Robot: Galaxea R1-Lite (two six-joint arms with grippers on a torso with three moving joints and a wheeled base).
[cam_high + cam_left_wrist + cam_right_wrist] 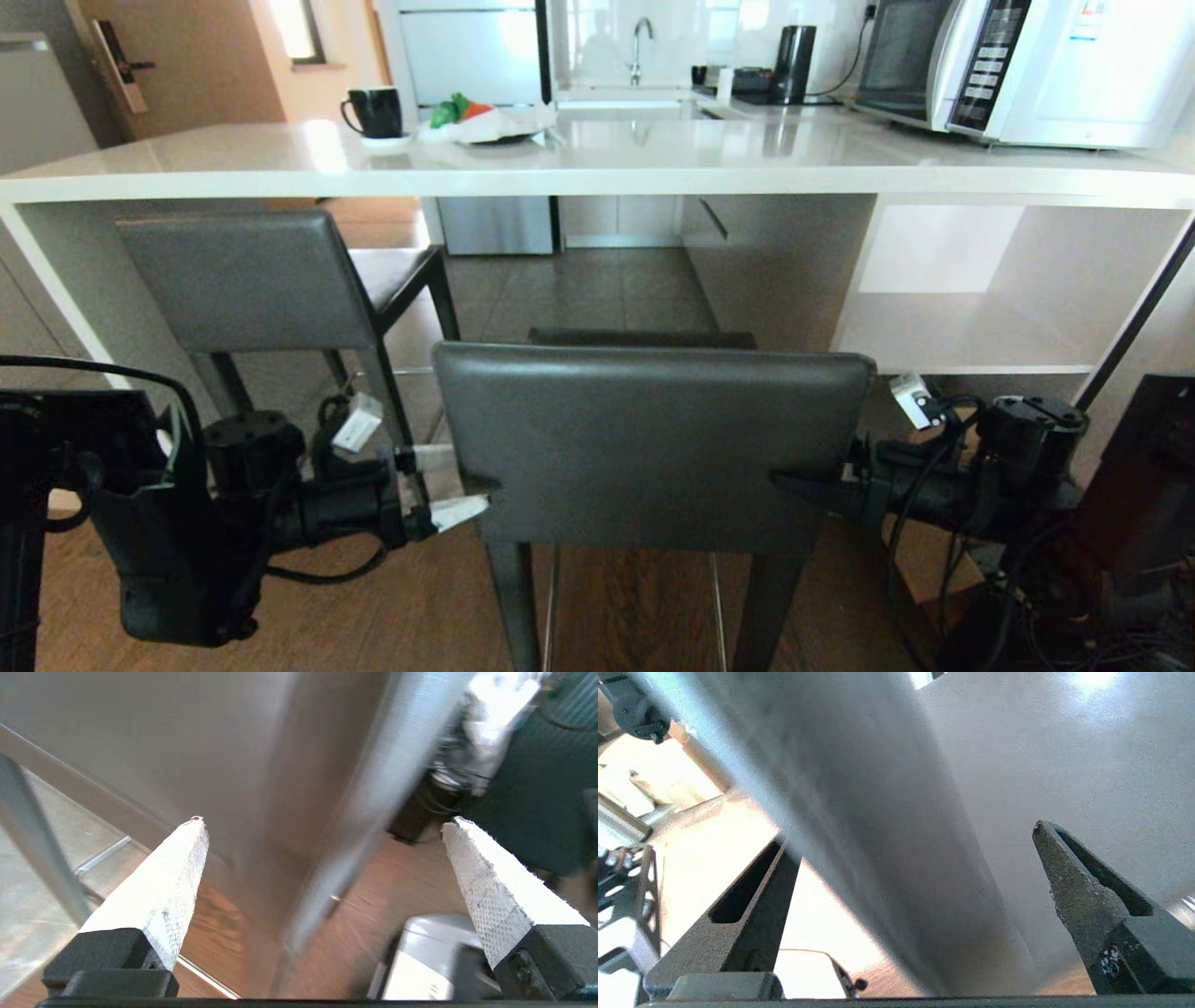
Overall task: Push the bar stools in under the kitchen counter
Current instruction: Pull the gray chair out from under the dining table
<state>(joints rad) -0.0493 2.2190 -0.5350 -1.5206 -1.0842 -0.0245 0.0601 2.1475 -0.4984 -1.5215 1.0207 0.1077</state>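
Observation:
Two dark grey bar stools face the off-white kitchen counter. The left stool stands with its seat partly under the top. The near stool's backrest is in the middle foreground, short of the counter. My left gripper is open, and its white fingers straddle the backrest's left edge. My right gripper is open at the backrest's right edge, with one dark finger across the rear face and the other hidden behind it.
On the counter stand a black mug, a plate of food, a kettle and a microwave. A white shelf niche sits under the counter at the right. The floor is wood near me and tile beyond.

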